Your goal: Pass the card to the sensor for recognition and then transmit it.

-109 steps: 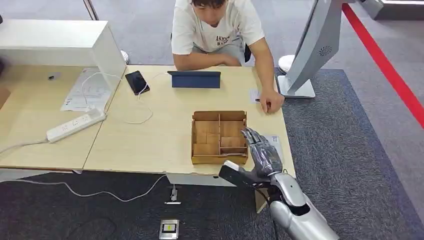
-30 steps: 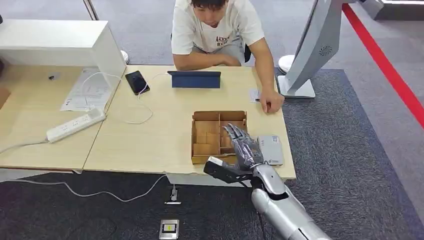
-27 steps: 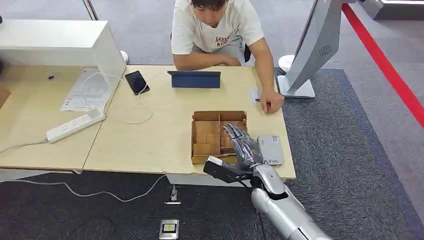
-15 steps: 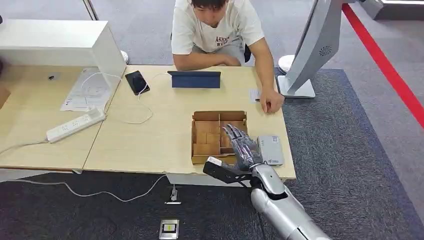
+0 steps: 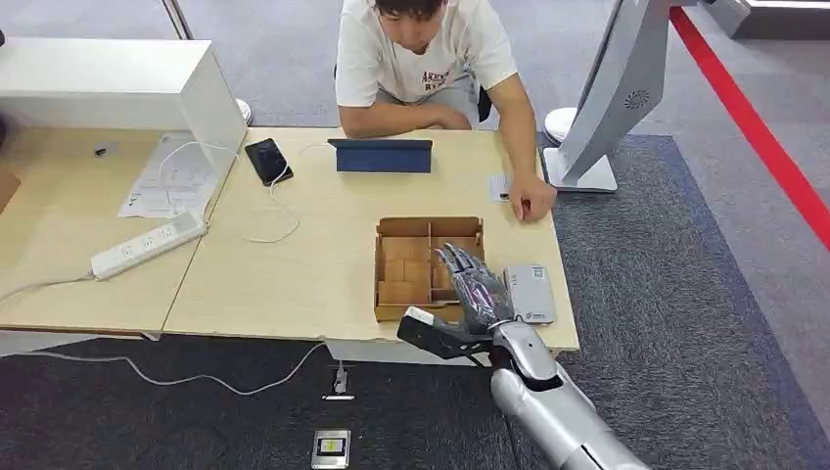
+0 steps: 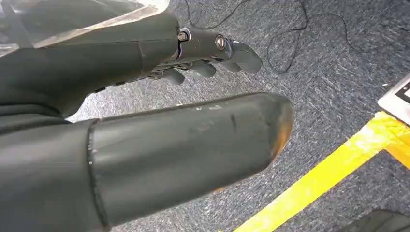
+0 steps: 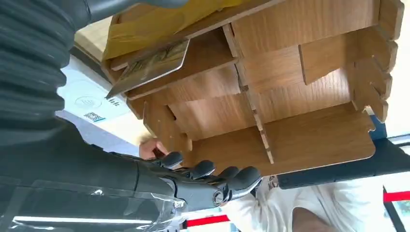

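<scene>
My right hand (image 5: 477, 292) hovers over the right front compartments of the divided wooden box (image 5: 401, 266), fingers stretched out, thumb sticking out past the box's front wall. In the right wrist view a printed card (image 7: 147, 67) leans tilted in the box's small front compartment, by the yellowish tape on the front wall, with the fingers (image 7: 208, 176) spread well apart from it. The card rests in the box, and my right hand holds nothing. A white card sensor (image 5: 531, 292) lies on the table just right of the box, and its edge (image 7: 89, 104) appears beside the box. My left hand (image 6: 183, 58) hangs over carpet, holding nothing.
A person sits across the table, one hand (image 5: 530, 201) resting on a slip near the far right corner. A tablet (image 5: 381, 155), phone (image 5: 266, 160) and power strip (image 5: 147, 245) lie further left. A grey stand (image 5: 587, 108) rises at the right.
Since 3.6 s ago my right hand moved left from above the sensor to above the box, uncovering the sensor. Over the last second it has hardly moved.
</scene>
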You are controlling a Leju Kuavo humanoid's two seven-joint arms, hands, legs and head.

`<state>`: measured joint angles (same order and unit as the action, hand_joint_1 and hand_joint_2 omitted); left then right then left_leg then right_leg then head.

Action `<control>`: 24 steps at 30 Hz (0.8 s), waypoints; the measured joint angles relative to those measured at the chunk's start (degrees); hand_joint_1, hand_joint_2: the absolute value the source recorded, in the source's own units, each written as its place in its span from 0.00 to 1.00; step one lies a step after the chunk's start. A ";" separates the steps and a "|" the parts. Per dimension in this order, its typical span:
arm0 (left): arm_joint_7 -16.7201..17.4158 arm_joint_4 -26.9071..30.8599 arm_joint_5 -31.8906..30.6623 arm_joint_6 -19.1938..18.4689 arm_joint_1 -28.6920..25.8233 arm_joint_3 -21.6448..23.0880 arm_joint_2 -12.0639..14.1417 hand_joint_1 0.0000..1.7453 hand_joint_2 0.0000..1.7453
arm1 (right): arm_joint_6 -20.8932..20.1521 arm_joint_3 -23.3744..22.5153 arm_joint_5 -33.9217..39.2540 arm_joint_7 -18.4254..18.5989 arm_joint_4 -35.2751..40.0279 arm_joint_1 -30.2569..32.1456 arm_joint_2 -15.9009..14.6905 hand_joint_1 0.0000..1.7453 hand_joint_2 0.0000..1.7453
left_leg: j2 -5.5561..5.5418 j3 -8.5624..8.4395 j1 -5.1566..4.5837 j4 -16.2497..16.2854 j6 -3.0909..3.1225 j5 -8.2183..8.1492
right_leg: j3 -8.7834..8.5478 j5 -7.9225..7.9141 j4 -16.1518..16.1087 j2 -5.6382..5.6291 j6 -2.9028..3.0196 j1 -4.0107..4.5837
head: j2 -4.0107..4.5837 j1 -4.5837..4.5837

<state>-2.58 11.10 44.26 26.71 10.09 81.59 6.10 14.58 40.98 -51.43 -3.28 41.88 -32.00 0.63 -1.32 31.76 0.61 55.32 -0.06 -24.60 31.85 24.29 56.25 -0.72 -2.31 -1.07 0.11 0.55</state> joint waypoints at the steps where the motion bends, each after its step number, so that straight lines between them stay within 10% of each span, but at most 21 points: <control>1: 0.00 0.00 0.00 0.00 0.00 -0.02 0.00 0.00 0.00 | 0.00 0.00 0.00 0.00 0.00 0.00 0.00 0.00 1.00 | 0.00 0.00 0.00 0.00 0.00 0.00 | 0.00 0.00 0.00 0.00 0.00 0.00 | 0.00 0.00; 24: 0.15 0.00 0.22 0.02 0.00 -0.02 0.00 0.00 0.00 | -0.06 0.11 -0.13 0.65 -0.28 -0.05 0.00 0.00 1.00 | 0.00 -0.02 0.00 0.00 0.00 0.00 | 0.01 0.00 0.00 0.00 0.00 0.00 | 0.00 0.00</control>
<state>-2.43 11.10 44.48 26.73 10.09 81.57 6.10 14.51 41.09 -51.56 -2.63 41.59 -32.06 0.63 -1.32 31.74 0.61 55.32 -0.06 -24.60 31.86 24.29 56.25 -0.72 -2.31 -1.07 0.11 0.55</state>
